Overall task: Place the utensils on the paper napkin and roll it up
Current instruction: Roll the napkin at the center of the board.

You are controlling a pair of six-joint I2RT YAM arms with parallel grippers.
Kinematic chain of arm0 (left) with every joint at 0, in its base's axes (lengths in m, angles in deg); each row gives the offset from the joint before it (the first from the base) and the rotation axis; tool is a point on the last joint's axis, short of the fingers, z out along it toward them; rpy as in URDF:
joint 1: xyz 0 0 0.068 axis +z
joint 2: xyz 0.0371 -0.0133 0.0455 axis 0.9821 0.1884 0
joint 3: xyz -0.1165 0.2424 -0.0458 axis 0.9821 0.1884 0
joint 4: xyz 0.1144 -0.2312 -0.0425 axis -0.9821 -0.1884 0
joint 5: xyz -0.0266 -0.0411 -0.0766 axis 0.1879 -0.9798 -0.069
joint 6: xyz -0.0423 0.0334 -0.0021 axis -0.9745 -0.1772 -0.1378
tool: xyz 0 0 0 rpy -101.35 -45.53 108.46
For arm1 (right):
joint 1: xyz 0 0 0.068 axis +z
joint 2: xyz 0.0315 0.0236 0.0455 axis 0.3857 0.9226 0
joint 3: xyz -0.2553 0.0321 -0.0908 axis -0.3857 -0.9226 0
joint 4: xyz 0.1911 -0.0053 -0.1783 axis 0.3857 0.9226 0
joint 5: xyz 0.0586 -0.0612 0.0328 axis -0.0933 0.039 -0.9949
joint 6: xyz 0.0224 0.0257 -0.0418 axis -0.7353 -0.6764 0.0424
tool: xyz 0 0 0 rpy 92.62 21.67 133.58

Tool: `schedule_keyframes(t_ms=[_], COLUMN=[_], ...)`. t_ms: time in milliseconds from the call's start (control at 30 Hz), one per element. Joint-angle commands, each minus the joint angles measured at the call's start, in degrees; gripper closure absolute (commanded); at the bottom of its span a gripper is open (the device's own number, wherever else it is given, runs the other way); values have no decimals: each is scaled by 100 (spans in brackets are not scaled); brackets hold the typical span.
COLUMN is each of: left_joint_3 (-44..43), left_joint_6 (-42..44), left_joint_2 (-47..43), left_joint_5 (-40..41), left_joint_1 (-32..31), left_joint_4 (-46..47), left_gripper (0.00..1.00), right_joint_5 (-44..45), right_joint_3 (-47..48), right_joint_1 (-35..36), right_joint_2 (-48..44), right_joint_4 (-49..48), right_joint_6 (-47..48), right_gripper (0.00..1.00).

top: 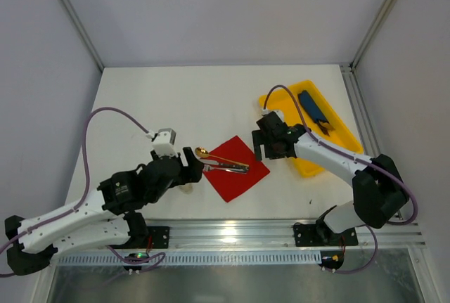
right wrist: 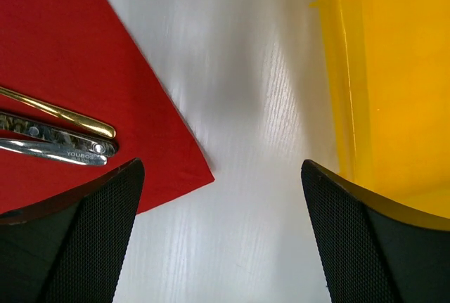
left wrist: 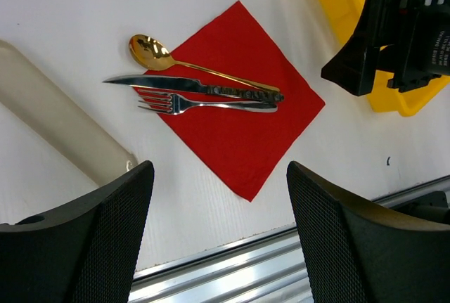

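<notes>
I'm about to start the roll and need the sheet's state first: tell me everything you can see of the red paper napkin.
The red paper napkin is a thin, matte square sheet, lying flat and unrolled on the white table, turned corner-on like a diamond, with no folds visible. A gold spoon, a knife and a fork lie side by side across it, handles on the paper, heads overhanging one edge. It lies clear of the yellow tray.

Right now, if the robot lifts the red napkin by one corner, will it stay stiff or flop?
Probably flop: the red napkin lies thin and flat like paper. The spoon, knife and fork rest across it, so they would likely slide or tip off. Its bare corner would probably just fold up first.
</notes>
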Motion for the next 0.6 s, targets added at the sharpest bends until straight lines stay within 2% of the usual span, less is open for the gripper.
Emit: schedule_keyframes(t_ms=[0, 200, 300, 567], left_joint_3=[80, 238, 291, 352], left_joint_6=[-46, -117, -134, -125], left_joint_2=[2, 98, 99, 125], left_joint_5=[-246, -440, -501, -537], left_joint_1=[16, 25, 16, 16], left_joint_4=[570, 773, 861, 949], left_gripper=[22, 22, 22, 22], right_joint_5=[-376, -1737, -1854, -2004], right_joint_3=[-228, -1159, -1336, -1599], right_joint_1=[-170, -592, -636, -636], right_joint_2=[-115, -449, -511, -475], right_joint_4=[-454, -1393, -1500, -1746], right_joint_6=[-820, -1190, -1296, -1428], right_gripper=[7, 21, 27, 35])
